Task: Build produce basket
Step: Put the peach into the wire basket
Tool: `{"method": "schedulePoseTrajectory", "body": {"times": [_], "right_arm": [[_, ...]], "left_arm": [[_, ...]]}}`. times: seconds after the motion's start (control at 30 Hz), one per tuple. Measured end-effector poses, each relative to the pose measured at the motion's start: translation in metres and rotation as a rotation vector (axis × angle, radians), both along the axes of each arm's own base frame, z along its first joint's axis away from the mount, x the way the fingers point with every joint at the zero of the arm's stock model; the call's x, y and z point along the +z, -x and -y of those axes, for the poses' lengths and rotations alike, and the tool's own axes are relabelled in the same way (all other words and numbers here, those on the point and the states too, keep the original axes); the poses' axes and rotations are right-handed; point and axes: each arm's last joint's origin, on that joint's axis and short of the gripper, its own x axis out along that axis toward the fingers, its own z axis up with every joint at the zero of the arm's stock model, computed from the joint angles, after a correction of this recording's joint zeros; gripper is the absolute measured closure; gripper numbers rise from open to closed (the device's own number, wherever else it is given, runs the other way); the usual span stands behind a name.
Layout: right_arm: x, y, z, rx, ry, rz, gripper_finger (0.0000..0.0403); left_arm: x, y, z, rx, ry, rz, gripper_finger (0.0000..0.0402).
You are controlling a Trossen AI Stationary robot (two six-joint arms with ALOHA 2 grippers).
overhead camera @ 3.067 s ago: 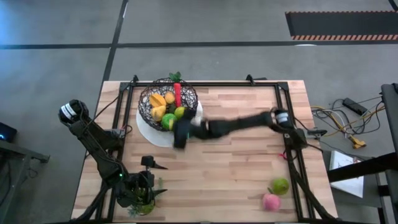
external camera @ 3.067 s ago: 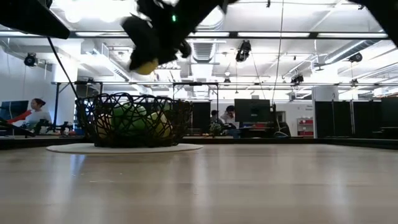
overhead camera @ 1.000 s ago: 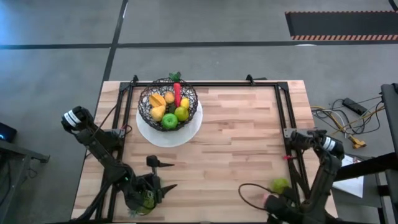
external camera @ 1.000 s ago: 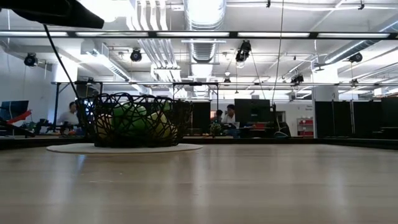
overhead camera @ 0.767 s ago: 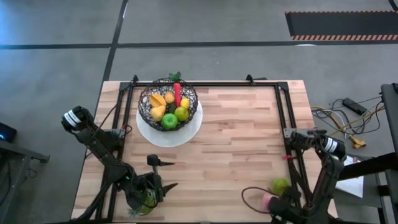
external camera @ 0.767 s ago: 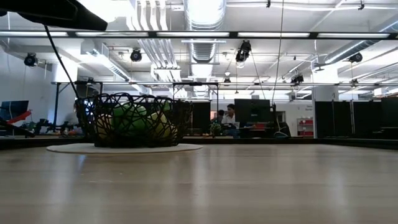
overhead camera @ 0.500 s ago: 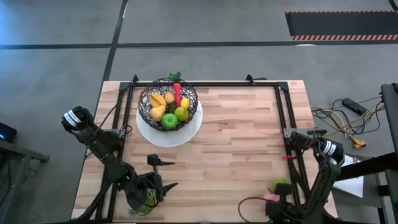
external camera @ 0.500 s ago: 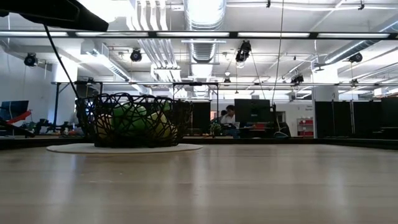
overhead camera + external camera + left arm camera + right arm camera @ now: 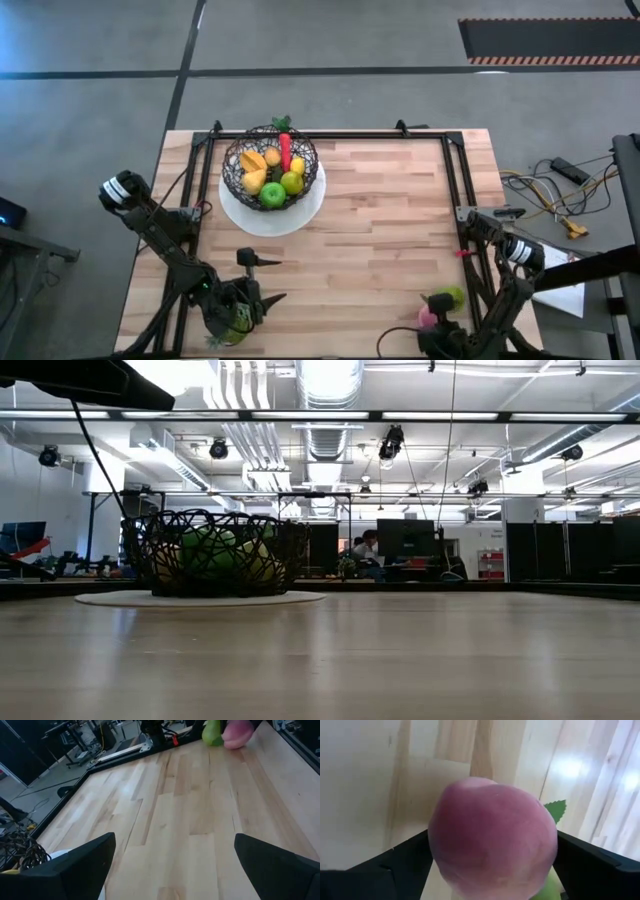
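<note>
The dark wire basket (image 9: 270,163) stands on a round white plate (image 9: 305,205) at the table's far left and holds orange, yellow, green and red produce; the low view shows the basket (image 9: 215,553) as well. A pink fruit (image 9: 428,317) and a green fruit (image 9: 452,296) lie near the near right corner. My right gripper (image 9: 492,870) is open, with one finger on each side of the pink fruit (image 9: 492,837). My left gripper (image 9: 175,870) waits open near the near left corner, pointing right. My right gripper has its fingers (image 9: 395,867) level with the two sides of the pink fruit (image 9: 445,845), which rests on the table. Whether they touch the fruit, I cannot tell.
A toy pineapple with a leafy crown lies under my left arm at the near left edge. A black frame rail (image 9: 455,180) runs along the table's right and far sides. Bare wood lies between the plate and the two fruits (image 9: 222,732).
My right arm has sunk toward the table's near edge, and its gripper has drawn in over the pink fruit, which now shows only partly from above. Both fruits stay where they were. My left arm has shifted a little, its gripper turning and moving slightly to the right.
</note>
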Motion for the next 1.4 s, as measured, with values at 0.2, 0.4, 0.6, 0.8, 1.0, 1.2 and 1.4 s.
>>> {"method": "schedulePoseTrajectory", "body": {"times": [0.2, 0.4, 0.6, 0.8, 1.0, 1.2, 1.4], "right_arm": [[-0.004, -0.027, 0.013, -0.008, 0.032, 0.028, 0.0081], [0.009, -0.069, 0.031, 0.003, 0.083, 0.359, 0.0093], [0.01, -0.116, 0.05, 0.077, 0.099, 0.698, 0.0093], [-0.024, -0.148, 0.069, 0.12, -0.062, 0.983, 0.0093], [-0.034, -0.146, 0.09, 0.162, -0.285, 1.367, 0.0092], [-0.03, -0.133, 0.104, 0.198, -0.348, 1.544, 0.0091], [-0.025, -0.136, 0.103, 0.213, -0.369, 1.568, 0.009]], "left_arm": [[0.003, -0.001, 0.001, -0.014, -0.031, -0.005, 0.0011], [0.015, -0.005, 0.007, -0.047, -0.089, -0.002, 0.0011], [0.016, -0.012, 0.016, -0.087, -0.142, 0.043, 0.0011], [0.012, -0.025, 0.024, -0.107, -0.19, 0.105, 0.0011], [0.009, -0.033, 0.026, -0.16, -0.293, 0.092, 0.0011], [0.023, -0.043, 0.027, -0.177, -0.294, 0.114, 0.0011], [0.029, -0.059, 0.021, -0.339, -0.295, 0.106, 0.0011]]}}
